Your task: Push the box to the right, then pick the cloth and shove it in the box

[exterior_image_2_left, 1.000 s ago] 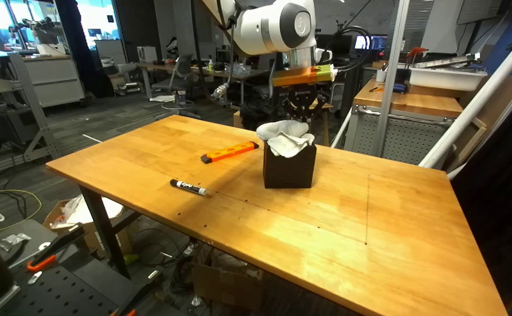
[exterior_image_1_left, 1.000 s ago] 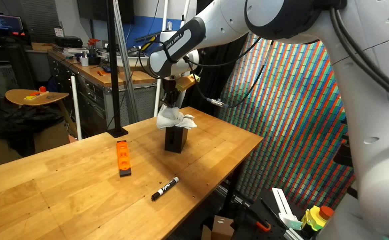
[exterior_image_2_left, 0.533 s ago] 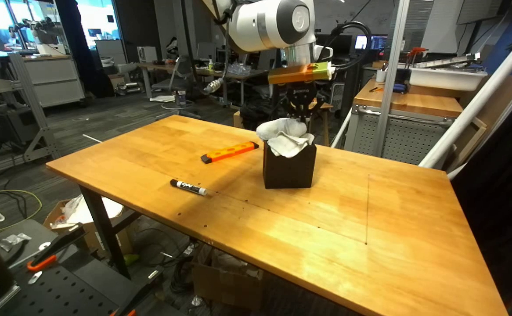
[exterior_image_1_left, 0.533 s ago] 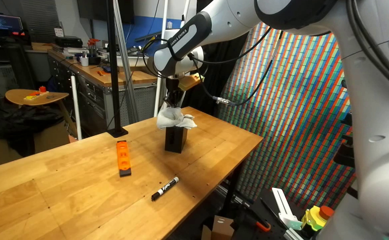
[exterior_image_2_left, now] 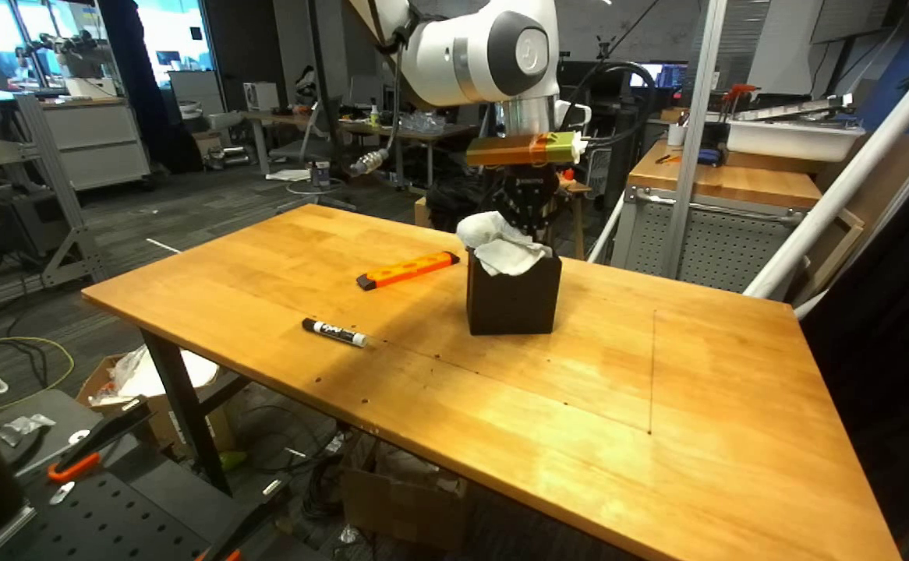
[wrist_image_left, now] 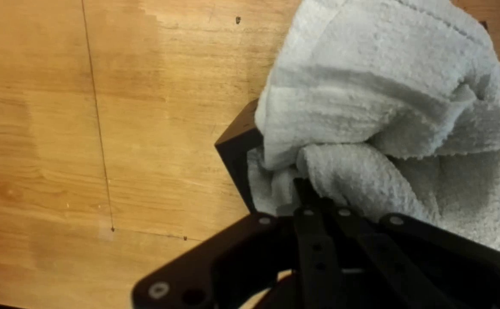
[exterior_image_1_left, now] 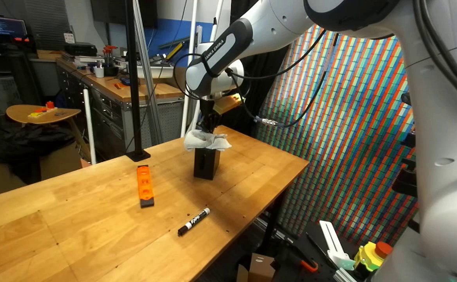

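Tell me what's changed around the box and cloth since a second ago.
In an exterior view, the gripper has come down, and the right part of the cloth under it has sunk lower over the box. The gripper is shut; nothing appears to have been grasped or let go. The box, marker and orange level stayed put.

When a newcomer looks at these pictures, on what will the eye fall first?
Probably on the pale cloth, bunched at the top of the black box, with the claw right by it. Next, perhaps, on the orange bar lying on the table, and the colourful backdrop beyond the table in an exterior view.
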Robot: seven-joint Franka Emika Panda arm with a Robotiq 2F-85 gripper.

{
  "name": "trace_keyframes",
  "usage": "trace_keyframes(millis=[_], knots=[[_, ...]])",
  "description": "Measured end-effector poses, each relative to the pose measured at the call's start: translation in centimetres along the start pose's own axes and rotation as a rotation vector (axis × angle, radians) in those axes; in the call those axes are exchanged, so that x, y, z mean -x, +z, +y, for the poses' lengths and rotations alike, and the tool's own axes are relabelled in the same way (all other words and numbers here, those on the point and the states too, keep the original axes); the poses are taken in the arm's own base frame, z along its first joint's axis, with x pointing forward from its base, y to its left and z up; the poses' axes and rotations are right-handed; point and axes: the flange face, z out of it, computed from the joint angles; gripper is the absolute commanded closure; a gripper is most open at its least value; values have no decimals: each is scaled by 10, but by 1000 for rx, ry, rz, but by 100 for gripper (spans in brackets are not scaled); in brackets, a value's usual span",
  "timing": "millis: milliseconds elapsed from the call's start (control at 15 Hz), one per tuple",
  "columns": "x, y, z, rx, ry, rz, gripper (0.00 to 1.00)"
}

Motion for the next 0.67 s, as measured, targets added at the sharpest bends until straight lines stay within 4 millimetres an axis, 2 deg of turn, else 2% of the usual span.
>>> trace_keyframes(millis=[667], knots=[[8,22,-10,-53,26,-35,100]])
